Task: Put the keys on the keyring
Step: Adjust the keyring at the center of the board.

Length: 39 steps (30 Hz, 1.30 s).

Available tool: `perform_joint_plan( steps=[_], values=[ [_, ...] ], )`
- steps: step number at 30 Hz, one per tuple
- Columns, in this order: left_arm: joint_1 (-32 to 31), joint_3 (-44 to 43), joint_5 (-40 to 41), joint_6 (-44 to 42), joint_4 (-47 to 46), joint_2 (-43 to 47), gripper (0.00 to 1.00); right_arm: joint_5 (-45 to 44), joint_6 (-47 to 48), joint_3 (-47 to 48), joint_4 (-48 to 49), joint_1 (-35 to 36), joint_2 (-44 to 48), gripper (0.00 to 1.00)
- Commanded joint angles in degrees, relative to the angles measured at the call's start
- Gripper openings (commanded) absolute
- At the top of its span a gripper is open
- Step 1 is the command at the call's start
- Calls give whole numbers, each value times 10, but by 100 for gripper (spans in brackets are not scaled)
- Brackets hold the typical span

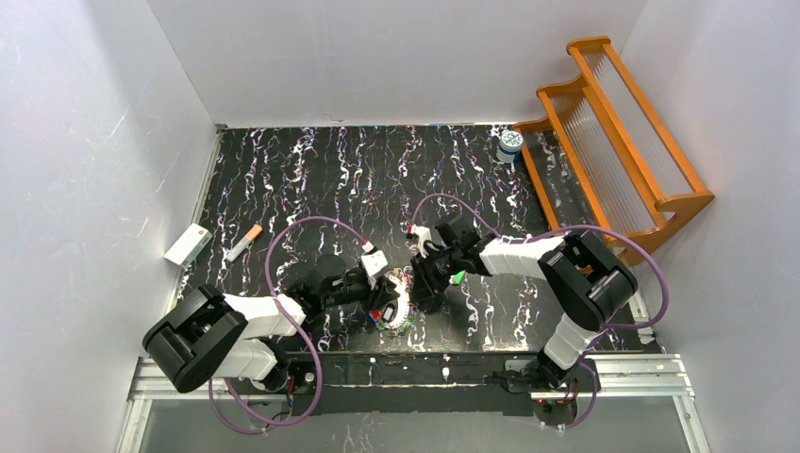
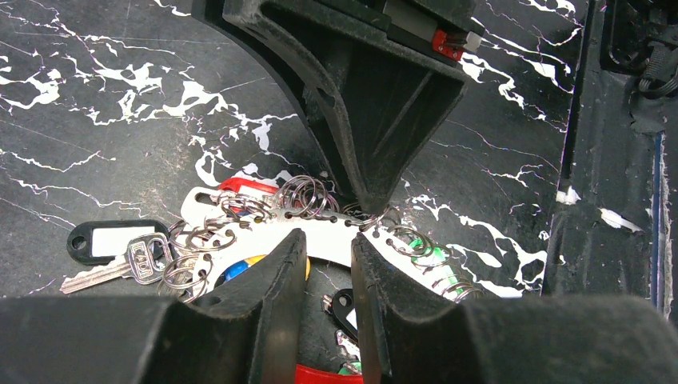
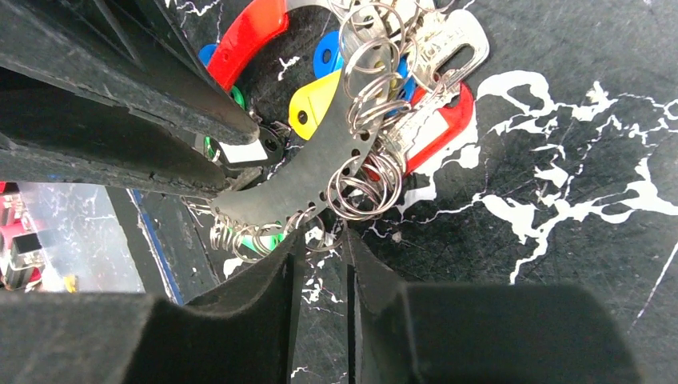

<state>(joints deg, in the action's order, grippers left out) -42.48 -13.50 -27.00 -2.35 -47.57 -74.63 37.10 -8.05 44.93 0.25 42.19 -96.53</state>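
Fingers (image 2: 276, 276) of the left gripper (image 2: 329, 240) stand nearly together. The keyring (image 3: 308, 180), a curved flat band hung with small wire loops, shows in the narrow gap, but whether they pinch it cannot be told. The right gripper (image 3: 324, 240), just as narrow, meets the band from the opposite side, its hold equally unclear. Bunched around the band lie keys (image 3: 316, 96) with red, blue and yellow heads, on the black marbled table (image 3: 560, 120).

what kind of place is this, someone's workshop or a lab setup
Most likely a robot lab test cell: plain white walls box in a black marbled tabletop, the left arm and right arm are mounted on a metal rail at its near edge, and a wooden rack sits at far right.
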Motion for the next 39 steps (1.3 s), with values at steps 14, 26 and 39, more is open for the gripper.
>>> perform_joint_plan(
  steps=[14, 26, 39],
  values=[
    [0, -7, -2, 2, -6, 2, 26, -24, 30, 8, -25, 14, 35, 37],
    [0, -7, -5, 4, -6, 1, 26, -64, 30, 26, -36, 49, 17, 37],
    [-1, -8, -4, 5, -6, 0, 26, -142, 27, 33, -56, 50, 36, 8]
  ],
)
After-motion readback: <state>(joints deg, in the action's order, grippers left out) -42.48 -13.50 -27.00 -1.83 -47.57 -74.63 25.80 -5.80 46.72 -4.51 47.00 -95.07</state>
